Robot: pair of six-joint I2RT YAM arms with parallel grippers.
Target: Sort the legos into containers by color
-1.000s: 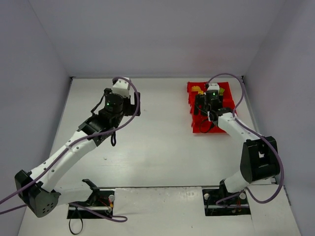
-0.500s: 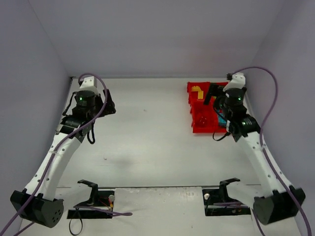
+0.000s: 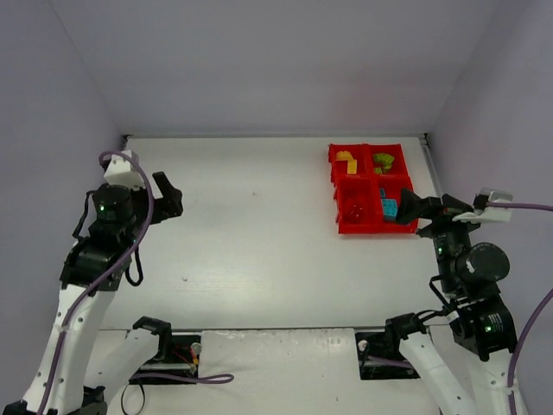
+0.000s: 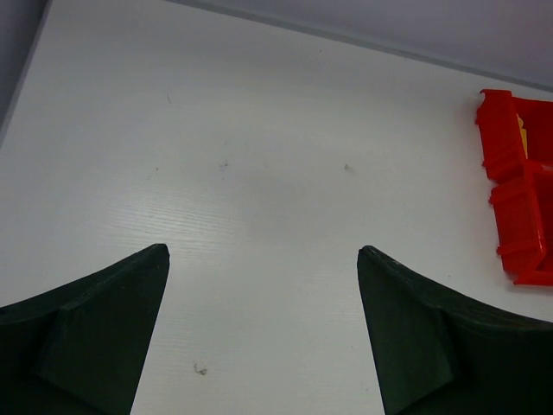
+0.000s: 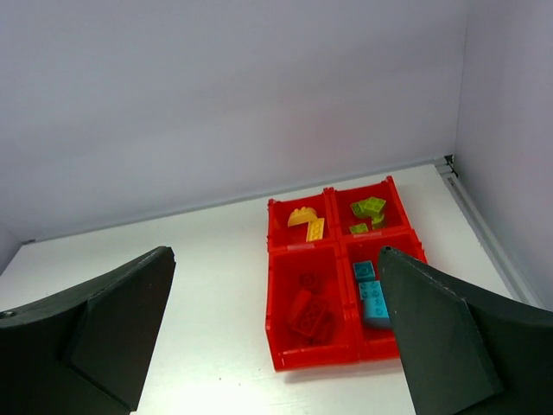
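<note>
Now the legos (image 3: 386, 206) all lie inside the red tray (image 3: 363, 228), which sits at the far right of the bench (image 3: 259, 225). They are grouped by colour: yellow bricks (image 5: 305, 223) in the far-left bin, green bricks (image 5: 370, 210) in the far-right bin, red bricks (image 5: 308, 311) in the near-left bin and teal bricks (image 5: 371, 294) in the near-right one. Red on red is hard to read from above, so I cannot say how many bricks that bin holds. No brick shows loose on the bench in any view.

A second ago the right claw (image 3: 408, 207) hung low over the tray with its fingers partly drawn in, while the left arm reached out over the left half of the bench. Since then both arms have swung back toward their bases. The right claw now hovers just beside the tray's near-right corner, fingers spread wide with nothing between them, and its wrist view takes in the whole tray. The left claw (image 3: 167, 195) hangs over the far left of the bench, well apart from the tray, its fingers likewise apart and empty.

That widening of the right claw over the tray reads as the release of a last brick, though which brick it was I cannot tell. With each colour in its own bin and both arms withdrawn, the sorting looks finished, with nothing left to pick up.
</note>
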